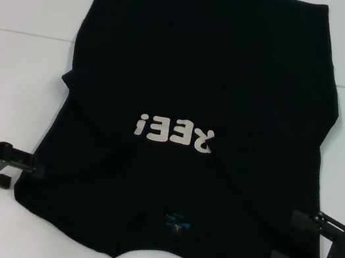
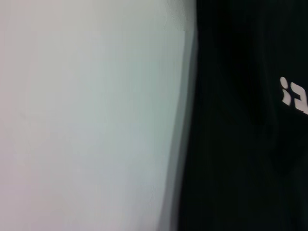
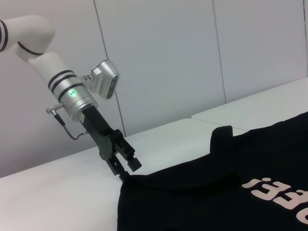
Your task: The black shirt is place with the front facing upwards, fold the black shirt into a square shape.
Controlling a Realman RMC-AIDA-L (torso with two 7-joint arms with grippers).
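Note:
The black shirt (image 1: 204, 61) lies flat on the white table, collar toward me, with its off-white lettering (image 1: 175, 131) facing up and a small blue neck label (image 1: 177, 223) showing. Both sides are spread out. My left gripper (image 1: 20, 176) sits low at the shirt's left edge near the shoulder, fingers apart; the right wrist view shows this left gripper (image 3: 125, 168) touching the cloth's corner. My right gripper (image 1: 283, 240) stands open at the shirt's right edge near the other shoulder, raised above the cloth with nothing between its fingers. The left wrist view shows only the shirt (image 2: 240, 168) beside bare table.
The white table (image 1: 20, 42) extends on both sides of the shirt, with a seam line running across it. A pale wall (image 3: 192, 57) stands behind the table's far side.

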